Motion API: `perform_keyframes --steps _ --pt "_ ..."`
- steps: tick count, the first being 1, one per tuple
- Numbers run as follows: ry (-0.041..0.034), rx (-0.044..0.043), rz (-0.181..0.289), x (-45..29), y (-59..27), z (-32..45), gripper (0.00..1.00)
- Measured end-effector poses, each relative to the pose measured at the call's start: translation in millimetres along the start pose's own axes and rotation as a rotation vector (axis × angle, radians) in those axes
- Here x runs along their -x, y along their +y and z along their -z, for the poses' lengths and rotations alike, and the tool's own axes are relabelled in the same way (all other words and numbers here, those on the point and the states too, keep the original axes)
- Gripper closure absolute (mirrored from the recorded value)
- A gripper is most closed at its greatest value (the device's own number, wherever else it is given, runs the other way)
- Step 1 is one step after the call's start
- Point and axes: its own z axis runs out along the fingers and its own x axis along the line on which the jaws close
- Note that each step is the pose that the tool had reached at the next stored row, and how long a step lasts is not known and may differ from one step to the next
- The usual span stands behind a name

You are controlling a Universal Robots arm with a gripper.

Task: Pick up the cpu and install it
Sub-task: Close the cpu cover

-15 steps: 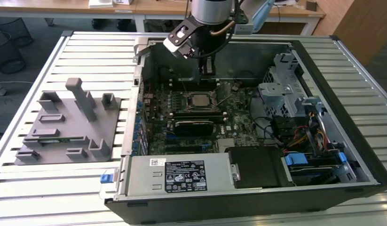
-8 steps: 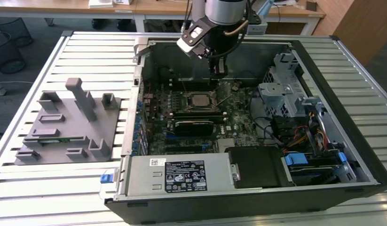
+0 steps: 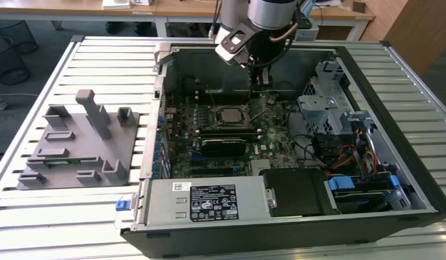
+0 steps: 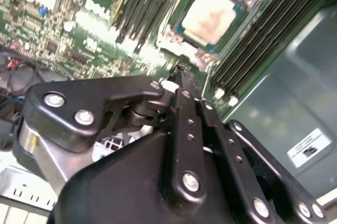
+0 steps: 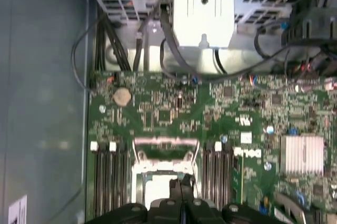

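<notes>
Silver-grey cpu (image 3: 228,115) lies flat in socket on green motherboard (image 3: 273,140) inside computer case (image 3: 201,70); gripper (image 3: 260,83) hangs over board near it, claw clenched, nothing held. Judged: cpu light, stiff, thin, smooth top, fragile underside; take by opposite edges

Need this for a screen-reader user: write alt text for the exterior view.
A robot arm reaches down into an open computer case, its hand over the motherboard near the cpu, which sits in its socket. A grey moulded fixture lies on the slatted table at the exterior view's left.
</notes>
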Motion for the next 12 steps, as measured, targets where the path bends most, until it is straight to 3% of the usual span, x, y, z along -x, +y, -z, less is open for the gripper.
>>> perform_keyframes --steps 7,12 --pt "0.0000 -0.0019 0.000 0.1 20.4 -1.9 0.89" --pt "0.0003 -0.0016 0.039 -0.2 24.0 -4.7 0.89"
